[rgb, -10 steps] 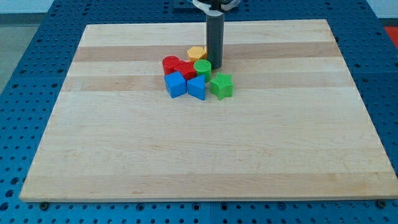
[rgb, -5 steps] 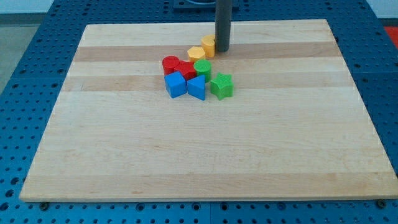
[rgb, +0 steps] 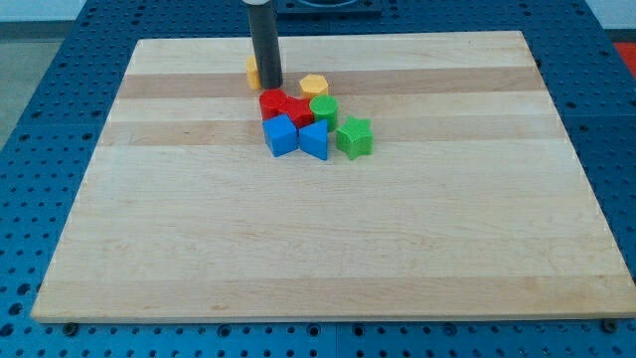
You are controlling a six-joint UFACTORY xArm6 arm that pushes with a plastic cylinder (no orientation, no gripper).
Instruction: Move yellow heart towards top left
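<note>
My tip (rgb: 267,87) stands near the view's top, left of centre. A yellow block (rgb: 252,72), most likely the yellow heart, peeks out on the rod's left side and touches it; the rod hides most of it. A yellow hexagon block (rgb: 314,86) lies to the right of the rod. Just below it sits a cluster: a red round block (rgb: 273,100), a second red block (rgb: 298,109), a green round block (rgb: 324,106), a green star (rgb: 353,136), a blue cube-like block (rgb: 280,134) and a blue triangle (rgb: 314,139).
The wooden board (rgb: 328,249) lies on a blue perforated table (rgb: 40,119). The board's top edge runs just above the yellow block.
My tip has swept from right of the yellow hexagon to the left along the view's top. The partly hidden yellow block has moved left with it, away from the hexagon. The cluster has stayed put.
</note>
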